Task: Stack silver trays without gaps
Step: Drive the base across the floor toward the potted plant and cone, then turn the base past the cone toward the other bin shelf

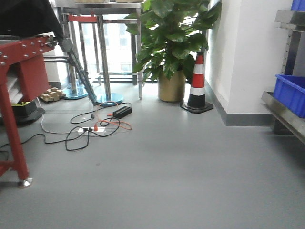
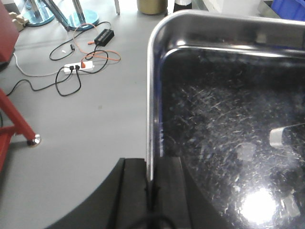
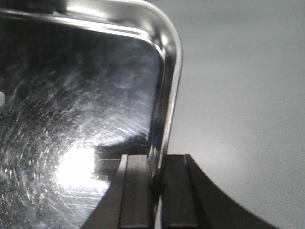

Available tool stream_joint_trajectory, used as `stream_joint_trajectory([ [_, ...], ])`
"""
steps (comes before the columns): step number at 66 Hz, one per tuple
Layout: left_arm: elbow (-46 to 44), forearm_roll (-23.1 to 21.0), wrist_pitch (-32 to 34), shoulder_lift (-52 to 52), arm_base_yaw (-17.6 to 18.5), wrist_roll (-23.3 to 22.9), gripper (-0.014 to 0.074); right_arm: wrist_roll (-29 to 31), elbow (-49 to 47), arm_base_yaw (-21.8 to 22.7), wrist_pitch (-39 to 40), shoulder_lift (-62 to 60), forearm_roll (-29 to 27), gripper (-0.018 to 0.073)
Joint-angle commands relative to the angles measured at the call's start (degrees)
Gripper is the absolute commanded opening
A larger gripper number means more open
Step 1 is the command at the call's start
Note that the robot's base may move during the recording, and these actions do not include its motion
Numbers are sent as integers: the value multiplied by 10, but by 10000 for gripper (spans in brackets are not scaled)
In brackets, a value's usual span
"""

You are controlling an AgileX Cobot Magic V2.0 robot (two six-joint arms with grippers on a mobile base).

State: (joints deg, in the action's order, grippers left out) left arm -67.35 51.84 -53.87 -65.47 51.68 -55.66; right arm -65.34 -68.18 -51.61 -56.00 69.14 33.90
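Grey floor [image 1: 162, 181] fills the front view, with a potted plant [image 1: 174, 38] at 12 o'clock and a striped cone [image 1: 197, 83] at 1 o'clock. From the left wrist we see the left gripper [image 2: 152, 179] pinching the left rim of the silver tray [image 2: 228, 119], which spreads toward 2 o'clock above the floor. The right gripper [image 3: 156, 179] pinches the tray's right rim likewise; there the tray lies toward 10 o'clock.
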Motion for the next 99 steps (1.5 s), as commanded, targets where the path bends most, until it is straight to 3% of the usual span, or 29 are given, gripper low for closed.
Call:
stream_joint_trajectory([
  [1,-1,29,-7,5,1,0,-16,3,-2,0,-1,-7,18,-4],
  [39,-1,30,-7,5,1,0,-16,3,-2,0,7,-7,18,-4],
  [99,-1,35,-6,5,1,0,-16,3,-2,0,179,-7,18,-4],
])
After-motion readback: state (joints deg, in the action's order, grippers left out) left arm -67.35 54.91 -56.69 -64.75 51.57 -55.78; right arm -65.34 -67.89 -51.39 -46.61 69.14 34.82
